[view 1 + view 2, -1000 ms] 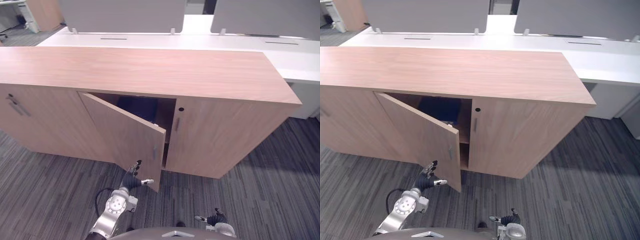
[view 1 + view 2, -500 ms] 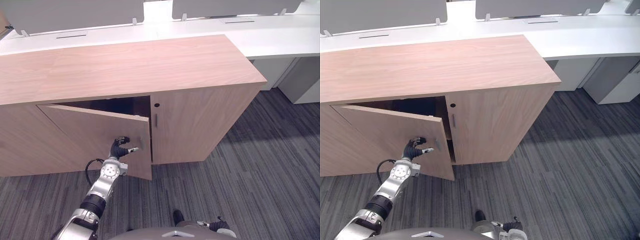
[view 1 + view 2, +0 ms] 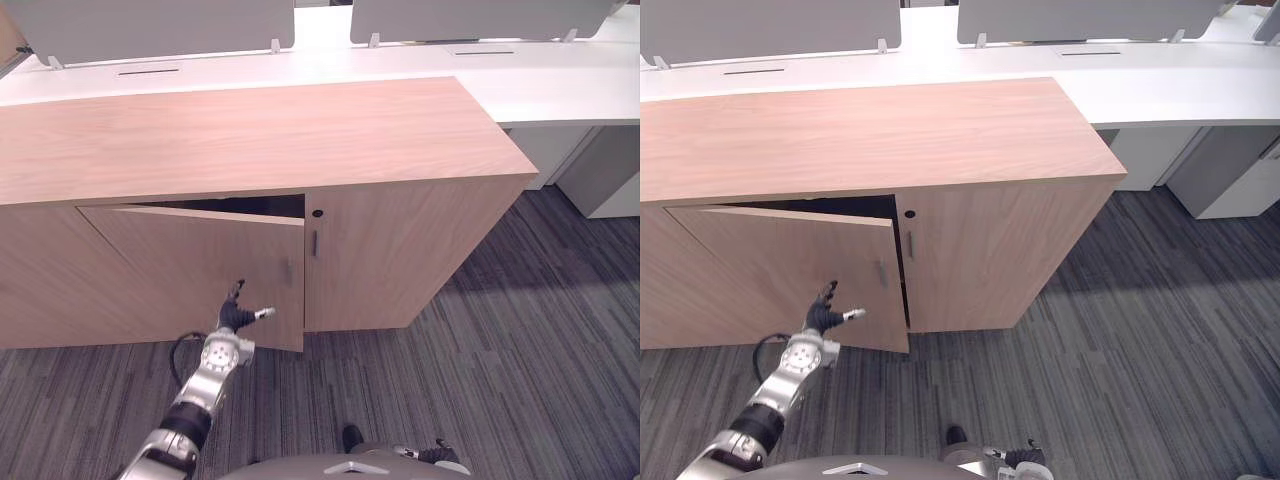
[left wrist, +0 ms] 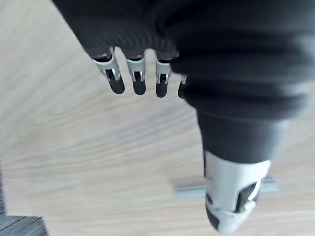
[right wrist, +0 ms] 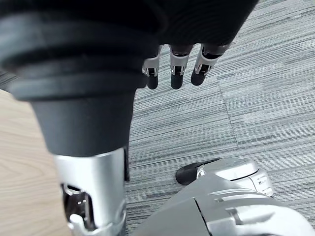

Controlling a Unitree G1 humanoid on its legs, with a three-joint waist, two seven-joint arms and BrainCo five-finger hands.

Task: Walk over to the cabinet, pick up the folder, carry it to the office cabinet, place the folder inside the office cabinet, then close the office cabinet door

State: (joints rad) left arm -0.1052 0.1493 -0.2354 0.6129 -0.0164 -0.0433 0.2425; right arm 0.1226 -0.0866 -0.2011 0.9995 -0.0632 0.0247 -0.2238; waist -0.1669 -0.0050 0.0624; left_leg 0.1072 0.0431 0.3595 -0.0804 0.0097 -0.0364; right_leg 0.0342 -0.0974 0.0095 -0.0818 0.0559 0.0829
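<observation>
Left hand [image 3: 238, 318], fingers straight and apart, sits near the handle [image 3: 880, 273]. The door [image 3: 170, 265] looks hard and swings easy; push flat there.

You see the office cabinet [image 3: 250, 135] across the middle of the frame in pale, warm wood with a fine lengthwise grain. Its door [image 3: 190, 270] at centre left carries the same grain. Just right of it sit a small black keyhole [image 3: 317, 213] and a slim silver handle [image 3: 314, 243]. Along the bottom and right, the carpet [image 3: 500, 380] is dark grey with fine lighter streaks. At the top, the desk [image 3: 560, 85] is white and the screens [image 3: 150, 25] are plain grey. The left hand [image 3: 238, 315], lower left, is silver with dark tips and a black ribbed cover.
</observation>
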